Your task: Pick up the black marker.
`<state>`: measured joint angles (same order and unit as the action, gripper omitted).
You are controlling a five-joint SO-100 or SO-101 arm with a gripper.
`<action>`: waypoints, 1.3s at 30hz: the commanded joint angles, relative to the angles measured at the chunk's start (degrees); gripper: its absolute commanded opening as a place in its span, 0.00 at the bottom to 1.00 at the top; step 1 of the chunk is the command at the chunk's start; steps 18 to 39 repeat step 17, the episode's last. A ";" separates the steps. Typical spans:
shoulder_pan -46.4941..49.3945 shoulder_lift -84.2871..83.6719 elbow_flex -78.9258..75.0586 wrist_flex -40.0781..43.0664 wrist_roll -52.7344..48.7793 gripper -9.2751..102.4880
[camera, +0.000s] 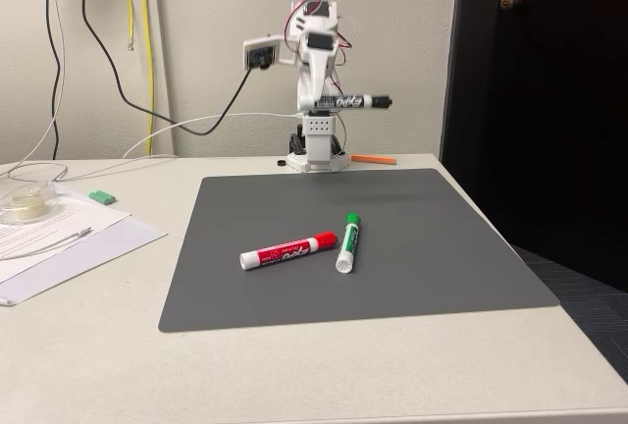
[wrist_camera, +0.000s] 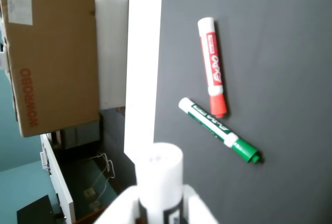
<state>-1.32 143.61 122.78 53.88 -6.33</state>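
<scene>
the black marker [camera: 351, 102] is already off the surface, held high above the far edge of the dark grey mat [camera: 412, 247] by the white arm's end effector [camera: 327, 102], which is closed around the barrel near one end. in the fixed view the marker lies level, its long axis running left to right across the picture, with the black cap pointing right, toward the dark door [camera: 540, 100], and most of its length sticking out free of the grip. the pick-up looks essentially done; by the task's wording, little appears left beyond keeping hold of it.

in the wrist view the same marker [wrist_camera: 161, 180] is seen nearly end-on at the bottom of the frame, its white barrel rising between the two white fingers [wrist_camera: 199, 211] that press on it from either side.

two other markers remain on the mat, well below and apart from the raised one. the red marker [camera: 288, 250] lies nearly crosswise in the fixed view, its cap end just beside the barrel of the green marker [camera: 347, 242], which slants away toward the arm with its green cap at the far end; whether they touch cannot be told. papers [camera: 59, 238] and a small round dish [camera: 25, 203] sit on the pale surface [camera: 294, 375] to the left in the fixed view, and an orange object [camera: 374, 159] lies beside the arm's base.
</scene>
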 commanded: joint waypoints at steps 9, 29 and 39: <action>0.79 4.13 5.80 -5.36 -0.09 0.08; 0.79 4.39 6.59 -5.45 -0.35 0.08; 0.79 4.39 6.59 -5.45 -0.35 0.08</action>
